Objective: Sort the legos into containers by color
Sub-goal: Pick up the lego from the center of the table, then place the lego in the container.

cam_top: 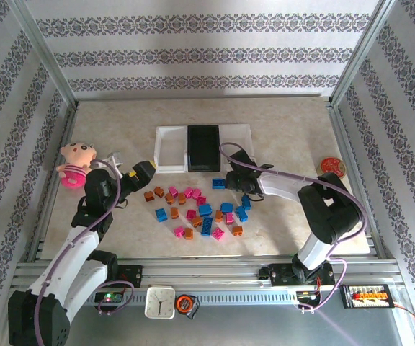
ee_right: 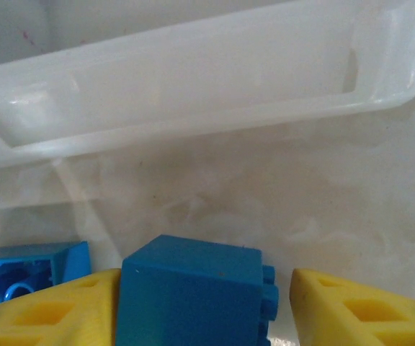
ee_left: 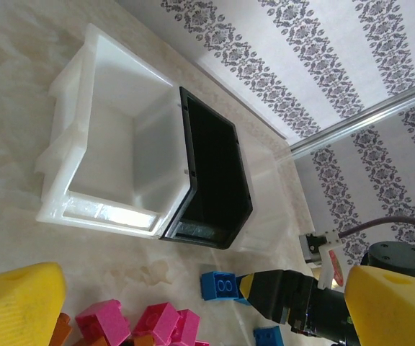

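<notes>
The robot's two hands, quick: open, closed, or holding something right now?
Left hand: open and empty.
Right hand: open around a blue lego, with a gap on one side, not yet gripping.

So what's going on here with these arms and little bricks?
Two robot arms are sorting Lego bricks by color. The right gripper straddles a blue brick in front of the trays, not yet clamped. The left gripper hangs open near the pile. The trays look empty.
</notes>
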You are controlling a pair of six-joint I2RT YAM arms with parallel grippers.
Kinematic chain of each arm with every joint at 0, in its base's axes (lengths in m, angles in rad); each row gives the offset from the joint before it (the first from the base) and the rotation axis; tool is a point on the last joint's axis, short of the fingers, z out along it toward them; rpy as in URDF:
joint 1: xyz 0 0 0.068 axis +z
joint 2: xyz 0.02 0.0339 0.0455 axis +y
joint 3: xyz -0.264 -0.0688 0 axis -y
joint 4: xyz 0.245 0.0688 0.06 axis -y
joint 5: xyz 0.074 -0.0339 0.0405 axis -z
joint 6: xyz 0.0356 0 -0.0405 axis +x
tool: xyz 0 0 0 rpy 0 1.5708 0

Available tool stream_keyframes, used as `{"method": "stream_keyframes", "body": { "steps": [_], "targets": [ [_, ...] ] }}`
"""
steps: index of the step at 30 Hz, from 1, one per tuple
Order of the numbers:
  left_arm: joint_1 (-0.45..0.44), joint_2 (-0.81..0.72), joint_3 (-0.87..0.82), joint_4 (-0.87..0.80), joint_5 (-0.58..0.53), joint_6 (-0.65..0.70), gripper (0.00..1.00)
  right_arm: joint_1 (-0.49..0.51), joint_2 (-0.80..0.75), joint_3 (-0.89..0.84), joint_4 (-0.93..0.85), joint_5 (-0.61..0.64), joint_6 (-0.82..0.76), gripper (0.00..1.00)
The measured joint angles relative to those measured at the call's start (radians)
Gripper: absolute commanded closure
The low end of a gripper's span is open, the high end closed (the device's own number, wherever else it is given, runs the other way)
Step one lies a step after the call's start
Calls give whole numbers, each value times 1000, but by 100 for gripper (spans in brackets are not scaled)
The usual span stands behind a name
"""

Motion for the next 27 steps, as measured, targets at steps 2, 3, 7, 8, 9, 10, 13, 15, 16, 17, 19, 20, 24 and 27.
{"method": "stream_keyframes", "body": {
  "steps": [2,3,7,8,9,10,13,15,16,17,19,20,24,27],
  "targets": [
    [0,-10,0,-14,-12,0,1,-11,10,6,6,-3,-5,54],
    [0,-16,0,-21,-18,0,1,-16,11,8,8,-5,-4,58],
    [0,-46,-11,-29,-42,0,1,-31,5,9,24,-23,-17,71],
    [0,-55,-16,-29,-46,0,1,-37,-5,6,24,-27,-29,72],
    [0,-61,-19,-30,-50,0,1,-39,-20,0,23,-32,-37,72],
    [0,-67,-21,-34,-56,0,1,-43,-48,-6,19,-43,-51,73],
    [0,-71,-23,-47,-75,3,1,-57,-143,4,-7,-83,-96,75],
    [0,-71,-24,-60,-90,4,1,-63,-169,51,-29,-99,-125,74],
    [0,-70,-24,-72,-99,5,0,-68,-167,88,-33,-105,-140,74],
    [0,-69,-24,-84,-109,5,1,-75,-158,127,-33,-110,-153,74],
    [0,-67,-24,-114,-132,6,5,-89,-116,203,-33,-119,-168,74],
    [0,-63,-23,-137,-147,10,7,-99,-82,244,-32,-122,-175,74],
    [-1,-18,1,-247,-200,32,14,-135,74,373,-40,-121,-197,67],
    [-1,21,22,-304,-230,47,16,-148,179,456,-77,-113,-220,43]
  ]
}}
